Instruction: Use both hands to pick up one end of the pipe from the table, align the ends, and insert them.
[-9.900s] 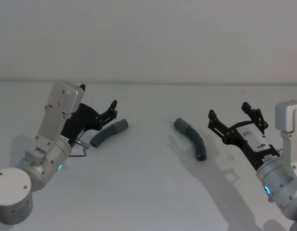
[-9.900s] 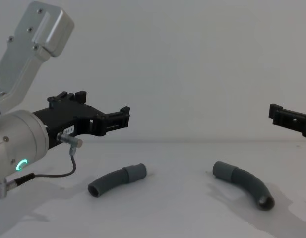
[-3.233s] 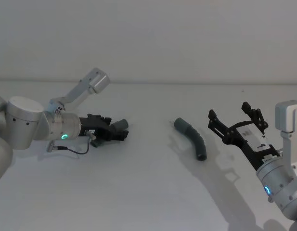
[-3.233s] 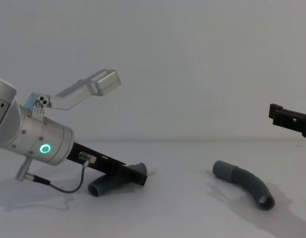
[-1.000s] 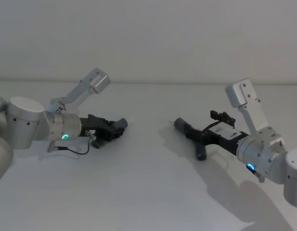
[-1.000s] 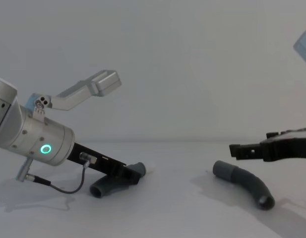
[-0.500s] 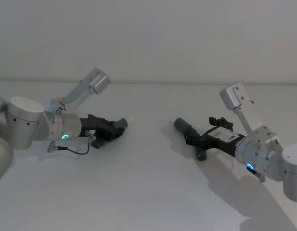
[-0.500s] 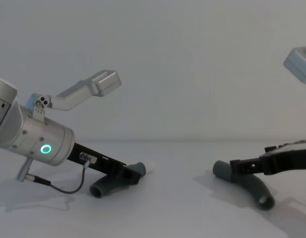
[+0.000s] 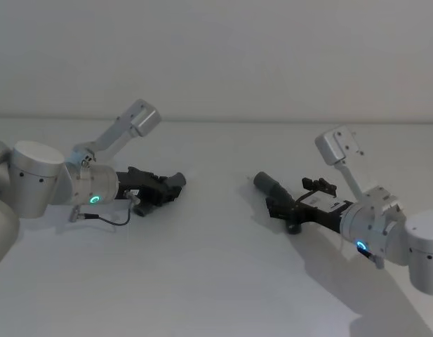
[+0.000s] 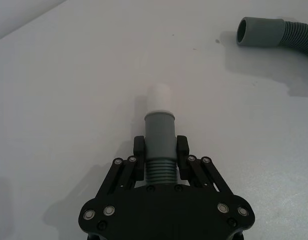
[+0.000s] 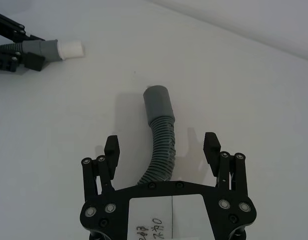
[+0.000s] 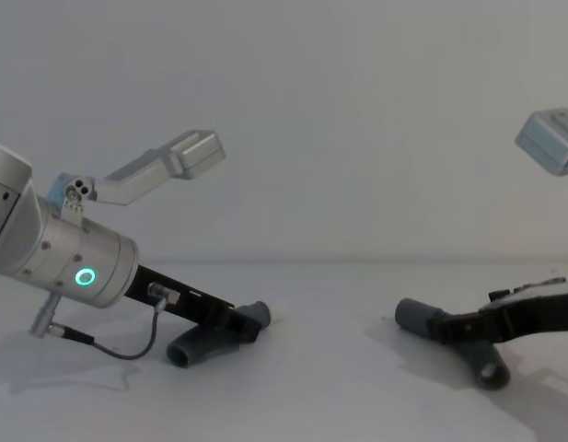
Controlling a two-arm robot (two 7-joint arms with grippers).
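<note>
My left gripper [image 9: 168, 185] is shut on the left pipe piece [image 12: 193, 348], just behind its cuff end [image 10: 158, 127]. A white inner sleeve [image 10: 157, 95] sticks out of that cuff, and the piece's ribbed tail rests on the table [image 9: 216, 267]. The right pipe piece [image 11: 161, 145] lies on the table, its grey cuff end [image 9: 267, 183] pointing toward the left piece. My right gripper [image 11: 162, 149] is open and low over it. Its fingers [image 11: 112, 150] stand either side of the ribbed middle, apart from it.
The white table runs back to a plain white wall. A thin cable [image 12: 127, 345] loops under the left wrist. Bare surface lies between the two pipe pieces and toward the front.
My right gripper has sunk lower and slid forward along the right pipe piece, still open. The left gripper and its pipe piece have not moved.
</note>
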